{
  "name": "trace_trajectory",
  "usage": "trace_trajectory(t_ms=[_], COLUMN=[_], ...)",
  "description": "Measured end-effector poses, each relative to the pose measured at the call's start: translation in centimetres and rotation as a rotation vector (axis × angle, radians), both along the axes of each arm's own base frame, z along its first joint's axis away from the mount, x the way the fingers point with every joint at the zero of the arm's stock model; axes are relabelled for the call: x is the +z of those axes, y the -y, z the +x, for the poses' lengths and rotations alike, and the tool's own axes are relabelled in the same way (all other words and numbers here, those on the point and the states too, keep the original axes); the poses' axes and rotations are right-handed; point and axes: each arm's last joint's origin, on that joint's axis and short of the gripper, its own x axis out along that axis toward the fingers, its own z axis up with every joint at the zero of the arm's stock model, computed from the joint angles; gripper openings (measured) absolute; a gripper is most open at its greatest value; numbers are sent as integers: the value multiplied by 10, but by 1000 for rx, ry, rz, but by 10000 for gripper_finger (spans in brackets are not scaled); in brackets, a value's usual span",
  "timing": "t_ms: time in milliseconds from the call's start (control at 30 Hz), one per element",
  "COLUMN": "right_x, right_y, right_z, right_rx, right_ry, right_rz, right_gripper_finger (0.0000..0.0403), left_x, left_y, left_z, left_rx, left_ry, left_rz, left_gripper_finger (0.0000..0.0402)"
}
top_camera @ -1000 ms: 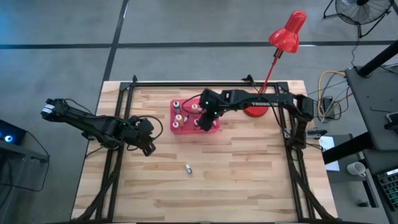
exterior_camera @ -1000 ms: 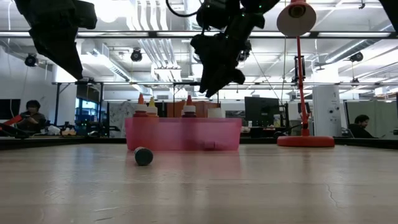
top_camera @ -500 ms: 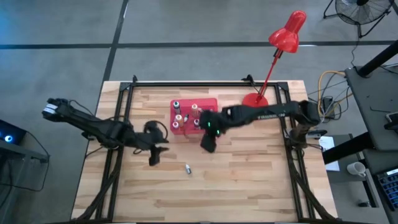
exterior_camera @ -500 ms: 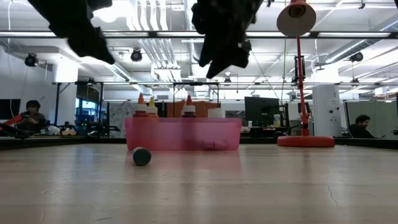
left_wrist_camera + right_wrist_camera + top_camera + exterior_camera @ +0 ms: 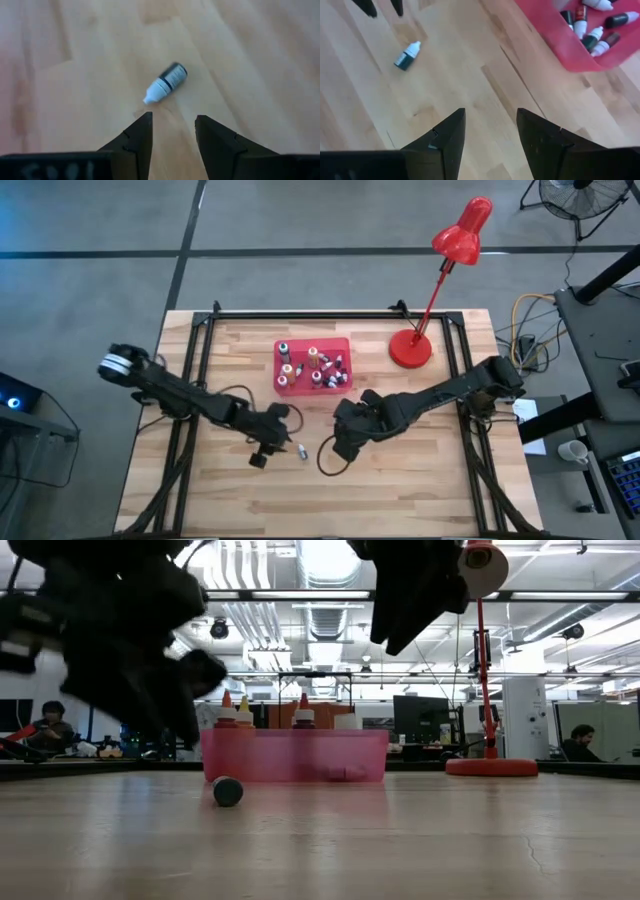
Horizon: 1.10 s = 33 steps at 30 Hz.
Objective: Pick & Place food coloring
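- Loose food coloring bottle (image 5: pixel 301 450) lies on its side on the bare wooden table (image 5: pixel 400 490), in front of the red tray (image 5: pixel 283 389) and well apart from it. Dark body, white cap (image 5: pixel 154 92); in the low view it shows end-on (image 5: pixel 227 791).
- Left gripper (image 5: pixel 268 446) sits low over the table just beside that bottle, on its left in the high view. Fingers (image 5: pixel 136 136) spread, nothing between them; the left wrist view shows the bottle just beyond the fingertips, not touching.
- Right gripper (image 5: pixel 343 442) is near the bottle on the opposite side, raised above the table. Fingers (image 5: pixel 447 135) parted and empty; the right wrist view looks down on bare wood, with the bottle (image 5: pixel 407 55) and the tray corner (image 5: pixel 560 47) farther off.
- Tray holds the other food coloring bottles (image 5: pixel 318 368): some upright at its left side, several lying in a heap at its right side (image 5: pixel 592 30). Low view shows red- and yellow-capped ones (image 5: pixel 236 710) standing above the tray wall (image 5: pixel 290 755).
- Red desk lamp (image 5: pixel 445 250) stands on the table to the right of the tray, behind the right arm.
- People sit at desks in the room behind (image 5: pixel 48 725).
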Motion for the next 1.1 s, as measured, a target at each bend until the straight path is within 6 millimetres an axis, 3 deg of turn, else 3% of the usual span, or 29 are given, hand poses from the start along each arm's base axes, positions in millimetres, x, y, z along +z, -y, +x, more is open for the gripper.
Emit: trace_trajectory(t_ms=[167, 433, 733, 933, 1100], right_x=[0, -8, -32, -39, -40], right_y=[-2, -1, 2, 3, 4], right_z=[-2, -6, -16, -20, -20], right_rx=[15, 46, 51, 25, 38], right_ry=[-9, -60, -143, -163, -168], right_rz=[-15, -52, -79, -77, -83], right_gripper_finger=[171, 171, 171, 171, 171], left_x=[-15, -1, -29, -35, -30], left_y=[8, 13, 7, 6, 1], left_z=[25, 57, 64, 68, 72], left_rx=[-98, -180, -285, -287, -228], left_ry=[-60, 11, -82, -98, -109], left_rz=[109, 184, 189, 172, 139], left_gripper_finger=[122, 122, 122, 118, 71])
